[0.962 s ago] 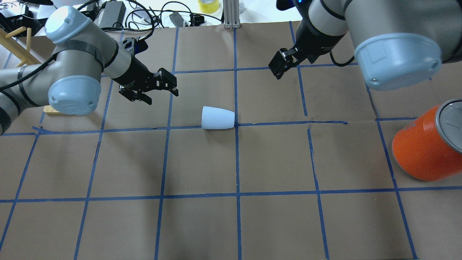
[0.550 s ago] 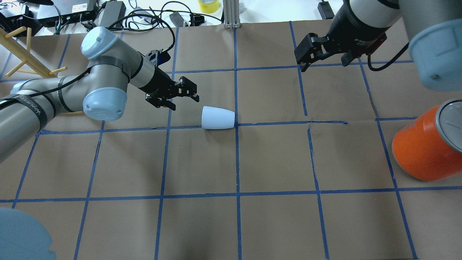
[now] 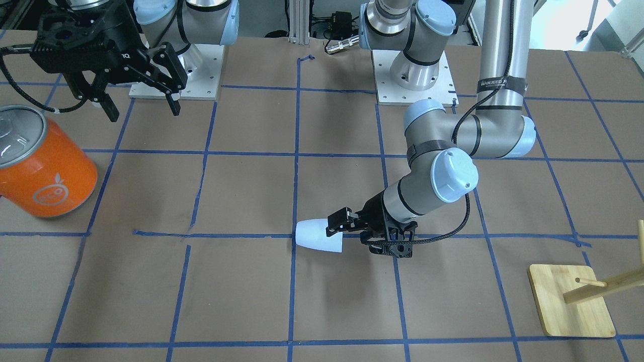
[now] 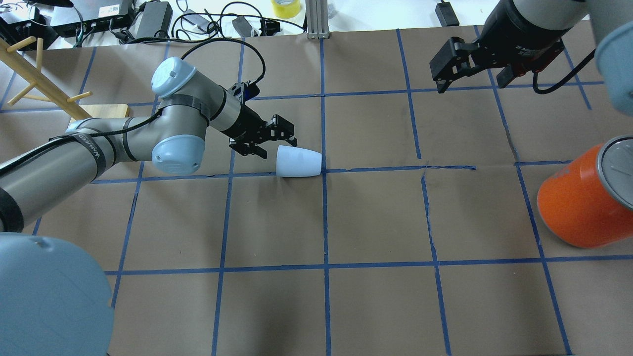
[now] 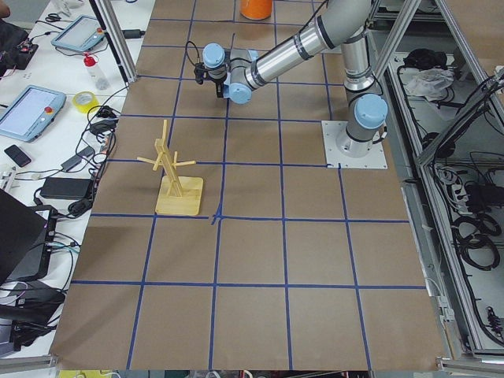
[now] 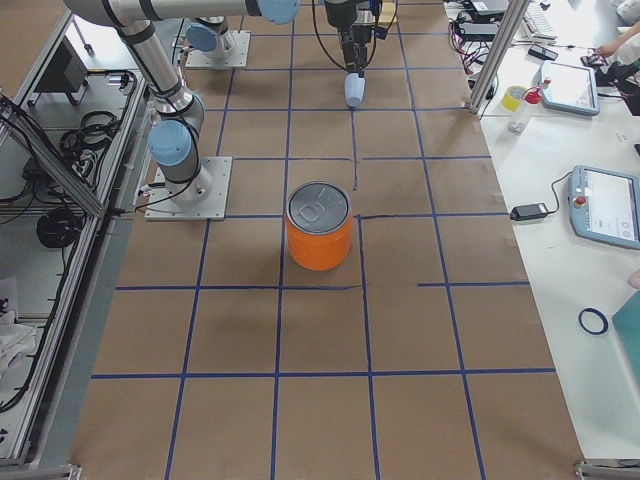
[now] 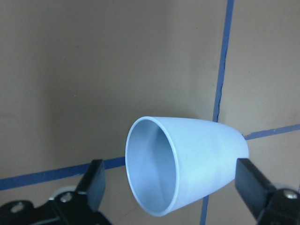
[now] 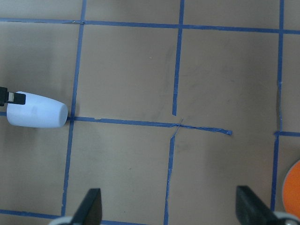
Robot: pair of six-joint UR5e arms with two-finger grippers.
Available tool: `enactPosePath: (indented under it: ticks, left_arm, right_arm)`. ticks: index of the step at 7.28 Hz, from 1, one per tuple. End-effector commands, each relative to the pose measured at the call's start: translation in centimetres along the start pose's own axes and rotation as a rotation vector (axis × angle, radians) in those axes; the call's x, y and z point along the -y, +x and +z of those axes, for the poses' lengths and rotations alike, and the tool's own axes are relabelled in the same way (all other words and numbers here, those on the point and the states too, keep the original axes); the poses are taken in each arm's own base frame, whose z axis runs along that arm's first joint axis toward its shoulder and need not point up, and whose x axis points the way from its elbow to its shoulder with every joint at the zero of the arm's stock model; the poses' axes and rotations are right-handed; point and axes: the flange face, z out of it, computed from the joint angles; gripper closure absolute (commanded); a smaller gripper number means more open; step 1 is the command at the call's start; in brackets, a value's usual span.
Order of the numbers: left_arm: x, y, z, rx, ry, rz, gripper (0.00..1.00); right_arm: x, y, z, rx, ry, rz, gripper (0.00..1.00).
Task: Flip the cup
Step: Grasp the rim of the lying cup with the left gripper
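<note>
The pale lavender-blue cup (image 4: 298,161) lies on its side on the brown paper, its wide open mouth toward my left arm. It also shows in the front view (image 3: 319,236), in the left wrist view (image 7: 187,168) and in the right wrist view (image 8: 36,116). My left gripper (image 4: 279,150) is open at the cup's mouth end. In its wrist view (image 7: 171,187) one finger stands on each side of the rim, with gaps showing. My right gripper (image 4: 470,81) is open and empty, high over the far right of the table, also in the front view (image 3: 143,108).
A big orange can (image 4: 583,198) with a silver lid stands at the right edge, also in the front view (image 3: 43,166). A wooden peg rack (image 4: 34,74) on a square base (image 3: 571,301) stands at the far left. Blue tape lines grid the paper.
My left gripper has moved right, from well left of the cup to its mouth end, staying open. My right gripper has drawn back to the far right. The cup has not moved.
</note>
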Motion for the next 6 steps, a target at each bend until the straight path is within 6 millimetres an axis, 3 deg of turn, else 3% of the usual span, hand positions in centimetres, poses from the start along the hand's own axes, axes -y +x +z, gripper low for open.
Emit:
enactPosePath:
  ticks: [1, 2, 3, 5, 6]
  left_arm:
    - [-0.07, 0.43, 1.00, -0.070, -0.021, -0.024, 0.02]
    - [-0.25, 0.61, 1.32, -0.067, -0.026, -0.013, 0.11]
    - [-0.23, 0.66, 1.46, -0.070, -0.029, -0.022, 0.35]
    - [0.02, 0.80, 1.23, -0.067, -0.024, -0.026, 1.00]
    - [0.12, 0.86, 1.05, -0.061, -0.019, -0.022, 1.00]
  right_arm:
    - [-0.08, 0.33, 0.67, -0.018, -0.017, 0.003, 0.00]
    - [-0.37, 0.49, 1.41, -0.017, -0.033, 0.007, 0.00]
    - [-0.41, 0.51, 1.54, -0.018, -0.034, 0.007, 0.00]
    - [-0.34, 0.64, 1.48, -0.025, -0.029, 0.006, 0.00]
    - [-0.34, 0.64, 1.48, -0.025, -0.029, 0.006, 0.00]
